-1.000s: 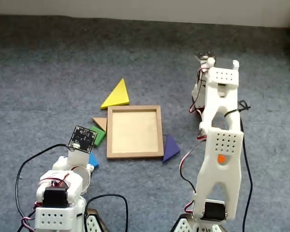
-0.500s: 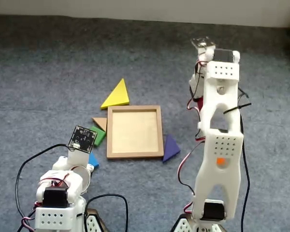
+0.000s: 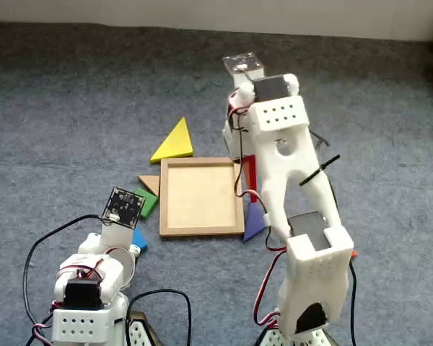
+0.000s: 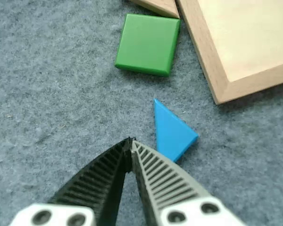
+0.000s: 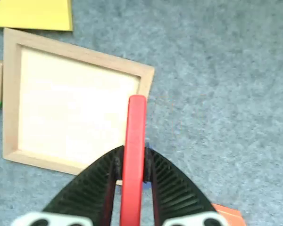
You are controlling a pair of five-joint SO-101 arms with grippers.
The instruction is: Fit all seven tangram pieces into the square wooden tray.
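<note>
Both arms white printed plastic. Right arm (image 3: pixel 296 180), right half of high view: dot-grid hole panels, black servos, red/white/black wires (image 3: pixel 263 288) along it. Left arm (image 3: pixel 90 292), lower left: black square camera board (image 3: pixel 124 205), looping black cables (image 3: pixel 40 241). Ribbed fingers: left gripper (image 4: pixel 129 141) black and grey, right gripper (image 5: pixel 132 151) black, both on white screw-holed bases

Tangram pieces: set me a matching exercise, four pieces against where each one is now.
Pieces:
1 red piece
2 green square
3 blue triangle
4 yellow triangle

Places:
A just ahead of the shut left gripper
B clamped in the right gripper
C past the tray's far side
D next to the wooden triangle

Pairs: 1-B, 2-D, 3-A, 4-C
</note>
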